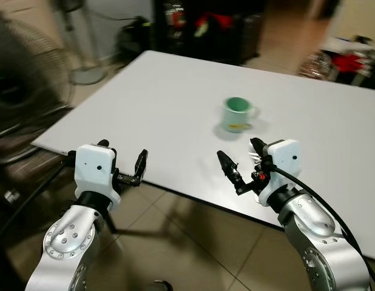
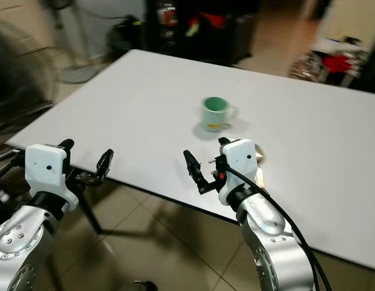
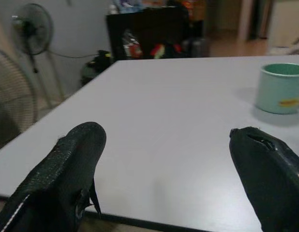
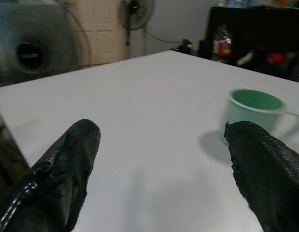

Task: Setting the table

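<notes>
A green mug [image 1: 238, 114] stands upright mid-desk [image 1: 145, 103]; both grippers, left [image 1: 123, 163] and right [image 1: 241, 159], hover at the desk's near edge, jaws open and empty.

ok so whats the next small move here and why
Probably ease the right gripper forward toward the green mug. The mug stands upright on the white table, just ahead of that gripper, whose fingers are open and hold nothing. The left gripper is also open but sits at the table's near edge, farther from the mug.
</notes>
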Available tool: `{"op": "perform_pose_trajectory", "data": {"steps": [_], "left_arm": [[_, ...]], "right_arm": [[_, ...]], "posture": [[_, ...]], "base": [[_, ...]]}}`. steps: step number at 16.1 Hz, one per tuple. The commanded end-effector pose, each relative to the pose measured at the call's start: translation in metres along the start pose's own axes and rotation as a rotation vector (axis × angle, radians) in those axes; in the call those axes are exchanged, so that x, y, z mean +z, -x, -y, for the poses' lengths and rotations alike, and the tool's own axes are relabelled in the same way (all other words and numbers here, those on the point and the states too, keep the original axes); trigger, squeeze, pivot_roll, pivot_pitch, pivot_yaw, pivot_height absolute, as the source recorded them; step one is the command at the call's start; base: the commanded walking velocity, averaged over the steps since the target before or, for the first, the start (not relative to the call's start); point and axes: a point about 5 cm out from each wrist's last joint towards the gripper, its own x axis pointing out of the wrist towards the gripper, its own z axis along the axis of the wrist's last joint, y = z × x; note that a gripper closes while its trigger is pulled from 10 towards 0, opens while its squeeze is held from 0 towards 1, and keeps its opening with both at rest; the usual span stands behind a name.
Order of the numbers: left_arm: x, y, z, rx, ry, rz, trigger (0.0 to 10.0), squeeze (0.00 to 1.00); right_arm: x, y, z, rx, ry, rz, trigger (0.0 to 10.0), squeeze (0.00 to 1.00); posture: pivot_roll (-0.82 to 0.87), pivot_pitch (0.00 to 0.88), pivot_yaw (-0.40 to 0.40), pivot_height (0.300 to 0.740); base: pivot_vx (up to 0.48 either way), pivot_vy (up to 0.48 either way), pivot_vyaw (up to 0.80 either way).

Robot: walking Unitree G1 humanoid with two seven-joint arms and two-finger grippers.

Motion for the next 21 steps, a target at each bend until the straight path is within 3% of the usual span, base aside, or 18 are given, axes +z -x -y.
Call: {"op": "perform_pose_trajectory", "data": {"steps": [1, 15, 21], "left_arm": [[0.0009, -0.0014, 0.0008, 0.0, 0.003, -0.003, 10.0, 0.0], [-0.0006, -0.004, 0.0012, 0.016, 0.033, -0.008, 10.0, 0.0], [-0.0005, -0.0043, -0.0003, 0.025, 0.039, -0.011, 10.0, 0.0]], "right_arm": [[0.0024, -0.0025, 0.0011, 0.009, 0.005, 0.01, 10.0, 1.0], [0.0043, -0.0101, 0.0039, -0.01, -0.026, 0.015, 10.0, 1.0], [0.0041, -0.0113, 0.0045, -0.029, -0.045, 0.012, 10.0, 1.0]], "posture": [[-0.11, 0.0, 0.0, 0.74], [-0.12, 0.0, -0.017, 0.74], [-0.12, 0.0, -0.018, 0.74]], "base": [[0.0, 0.0, 0.8], [0.0, 0.0, 0.8], [0.0, 0.294, 0.67]]}}
